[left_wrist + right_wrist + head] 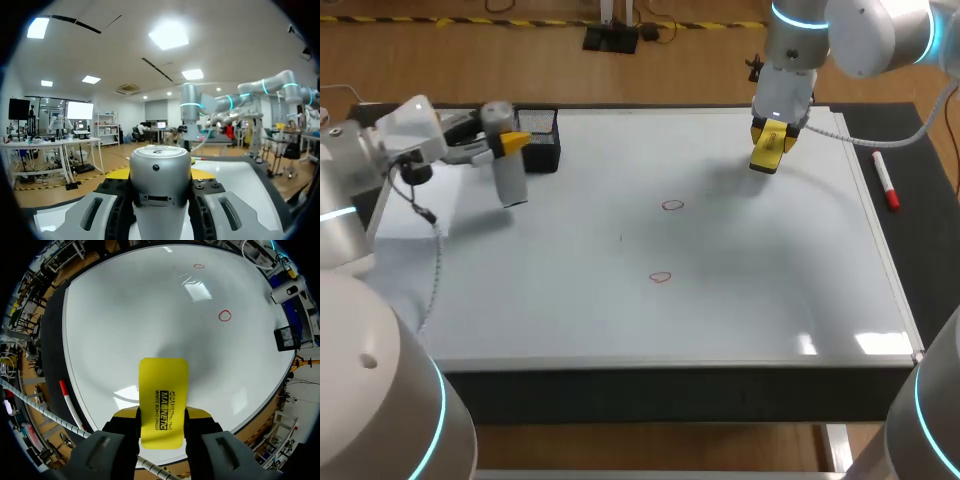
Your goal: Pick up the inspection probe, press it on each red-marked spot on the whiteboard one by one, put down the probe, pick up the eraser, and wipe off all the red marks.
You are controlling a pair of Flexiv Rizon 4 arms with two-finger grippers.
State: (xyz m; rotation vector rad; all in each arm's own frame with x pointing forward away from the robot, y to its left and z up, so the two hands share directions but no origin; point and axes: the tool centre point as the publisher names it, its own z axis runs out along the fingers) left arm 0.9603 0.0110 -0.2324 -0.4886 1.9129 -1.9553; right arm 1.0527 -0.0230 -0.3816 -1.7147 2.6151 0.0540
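Your left hand (160,176) pinches the probe (160,162). The head view and the right wrist view show your right hand (162,424) clamping the eraser (163,395).

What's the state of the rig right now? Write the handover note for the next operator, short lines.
Left tool: shut on the inspection probe, held roughly upright at the left side of the whiteboard, beside the black basket.
Right tool: shut on the yellow eraser, over the board's far right part, on no mark.
Red marks: mid-board, unwiped.
Done: probe and eraser picked up; whether the marks were pressed cannot be told.
Left: press if needed, put down probe, wipe both marks.
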